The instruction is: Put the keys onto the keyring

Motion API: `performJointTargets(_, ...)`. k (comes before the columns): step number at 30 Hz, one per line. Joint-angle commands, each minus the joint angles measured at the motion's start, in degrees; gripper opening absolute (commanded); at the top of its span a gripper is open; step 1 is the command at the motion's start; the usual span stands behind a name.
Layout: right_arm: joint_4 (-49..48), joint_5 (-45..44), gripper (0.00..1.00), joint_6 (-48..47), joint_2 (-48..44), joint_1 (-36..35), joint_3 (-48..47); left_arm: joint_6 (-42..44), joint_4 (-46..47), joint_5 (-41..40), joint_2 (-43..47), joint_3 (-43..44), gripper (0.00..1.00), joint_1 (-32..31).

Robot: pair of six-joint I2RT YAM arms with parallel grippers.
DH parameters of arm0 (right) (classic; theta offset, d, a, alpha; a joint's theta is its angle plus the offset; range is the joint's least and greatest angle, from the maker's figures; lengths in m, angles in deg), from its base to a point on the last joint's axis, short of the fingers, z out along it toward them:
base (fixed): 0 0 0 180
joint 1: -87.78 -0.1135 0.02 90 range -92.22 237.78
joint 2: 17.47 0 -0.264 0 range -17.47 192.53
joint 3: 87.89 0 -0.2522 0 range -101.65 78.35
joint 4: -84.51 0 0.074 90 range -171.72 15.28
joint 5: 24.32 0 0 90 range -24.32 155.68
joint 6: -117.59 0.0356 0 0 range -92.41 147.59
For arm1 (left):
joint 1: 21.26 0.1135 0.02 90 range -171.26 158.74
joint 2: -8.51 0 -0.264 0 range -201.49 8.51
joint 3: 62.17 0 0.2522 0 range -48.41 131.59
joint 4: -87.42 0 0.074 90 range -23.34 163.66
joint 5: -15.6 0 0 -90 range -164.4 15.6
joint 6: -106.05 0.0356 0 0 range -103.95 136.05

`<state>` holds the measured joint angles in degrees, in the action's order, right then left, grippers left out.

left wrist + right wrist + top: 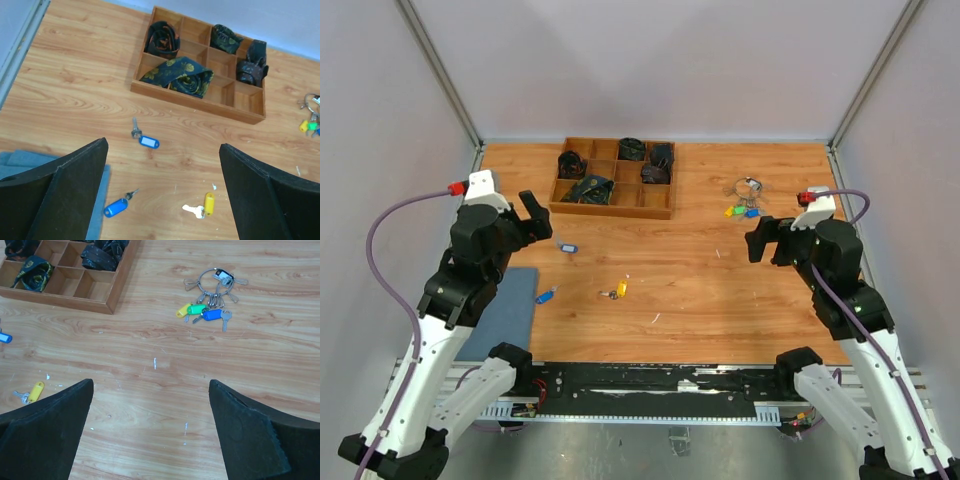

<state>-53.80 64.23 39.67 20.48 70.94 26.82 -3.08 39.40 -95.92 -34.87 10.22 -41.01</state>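
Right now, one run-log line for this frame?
left gripper open, empty | right gripper open, empty | keyring at right, keys on it | yellow key, blue key loose

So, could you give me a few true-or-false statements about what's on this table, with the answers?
1. The left gripper and the right gripper are both open and empty. True.
2. The keyring lies inside the wooden tray. False: it lies on the table, to the right of the tray.
3. A yellow-headed key lies loose on the table, away from the keyring. True.
4. The tray's compartments hold keys. False: some hold rolled patterned ties, and the others are empty.
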Motion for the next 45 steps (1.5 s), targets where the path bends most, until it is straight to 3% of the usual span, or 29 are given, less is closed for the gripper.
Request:
performJointTargets(1, 0.3, -2.2, 0.99, -0.1, 1.1, -0.4, 1.2, -0.7, 3.6, 1.9, 0.6, -0.1, 1.0, -0.3)
performJointTargets(13, 1.3, -1.0, 0.99, -1.8, 3.8, -0.4, -0.2, 0.4, 6.6, 1.6, 0.5, -2.6, 1.0, -0.2)
performJointTargets(24, 9.4, 0.7, 0.99, -2.4, 19.3, -0.4, -8.1, 2.2, 12.1, 7.3, -0.6, -8.4, 0.99, -0.3)
performJointTargets(36, 4.1, 3.3, 1.0, -0.9, 34.3, 1.4, -16.7, 3.5, 11.6, 16.1, -2.4, -14.5, 0.97, -0.3)
performJointTargets(41, -0.8, 5.3, 0.73, -0.1, 44.3, 6.4, -20.4, 3.7, 12.1, 20.4, -2.6, -17.4, 0.97, -0.3)
performJointTargets(45, -1.3, 5.6, 0.66, 0.0, 53.3, 8.5, -25.8, 4.0, 12.3, 20.3, -2.7, -17.2, 0.97, -0.3)
